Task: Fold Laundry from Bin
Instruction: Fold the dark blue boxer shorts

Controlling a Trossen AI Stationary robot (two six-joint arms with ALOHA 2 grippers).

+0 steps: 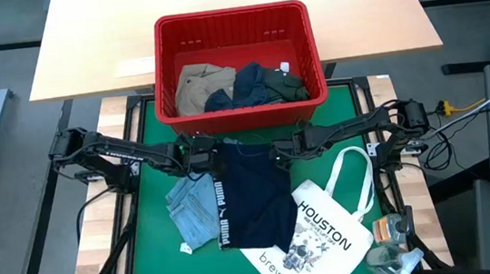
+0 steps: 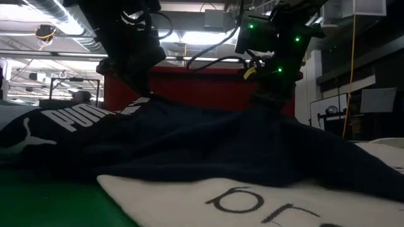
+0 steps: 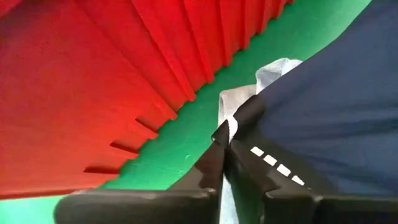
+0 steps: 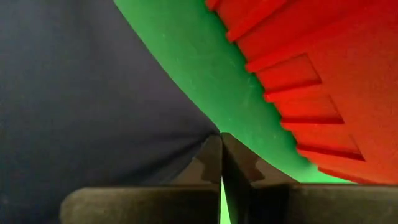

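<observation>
Nearest the low camera: white tote (image 2: pixel 252 195), with the navy shirt (image 2: pixel 208 145) draped over its far edge.

Left to right from above: denim (image 1: pixel 193 211) flat on the green mat (image 1: pixel 152 247), touching the shirt's left edge. Left gripper (image 1: pixel 199 154) at the shirt's top-left corner, just in front of the bin (image 1: pixel 164 82). Left wrist view shows fingers (image 3: pixel 214 162) nearly together with a sliver of gap, navy hem and white label (image 3: pixel 233 106) at the tips; can't tell if it's really gripping. Right gripper (image 1: pixel 285 154) at the top-right corner, fingers (image 4: pixel 208 162) pinched on the shirt edge.

Khaki (image 1: pixel 199 85), navy and dark green (image 1: pixel 283 83) pieces remain in the bin.

Handling guess: shirt is light, limp knit and will sag and bunch between grips. Hold the hem at both corners and keep it taut; its lower edge overlaps the tote and may drag it.
</observation>
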